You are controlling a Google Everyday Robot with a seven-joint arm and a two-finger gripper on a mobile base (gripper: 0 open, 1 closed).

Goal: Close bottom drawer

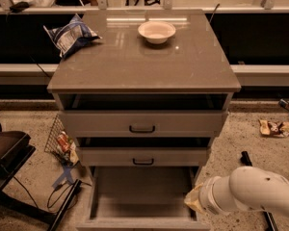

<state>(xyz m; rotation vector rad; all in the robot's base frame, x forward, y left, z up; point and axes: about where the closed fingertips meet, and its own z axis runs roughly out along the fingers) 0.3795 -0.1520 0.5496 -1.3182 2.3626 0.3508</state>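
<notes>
Jaws of the gripper (194, 200) sit low at the right front corner of the bottom drawer (143, 192), just beside its right side wall. Whether they are apart or together cannot be told from this angle, since only a yellowish tip shows at the end of the white arm (253, 192), which reaches in from the lower right. It is also unclear whether the tip touches the drawer wall. The bottom drawer is pulled far out of the grey-beige cabinet (55, 93) towards the camera, with its bare floor showing and its front edge at the lower border of the view. Above it, the middle drawer (111, 156) stands slightly out, with a dark gap over its front, and the top drawer (101, 122) is likewise a little open. Both carry small dark bar handles. On the worktop (144, 64) a pale bowl (156, 31) stands near the back, right of centre, and a crumpled blue-and-white snack bag (71, 35) lies at the back left corner, well apart from the bowl. On the speckled floor a wire basket (58, 139) leans by the cabinet's left side, and some wrappers (277, 127) lie to the right.
</notes>
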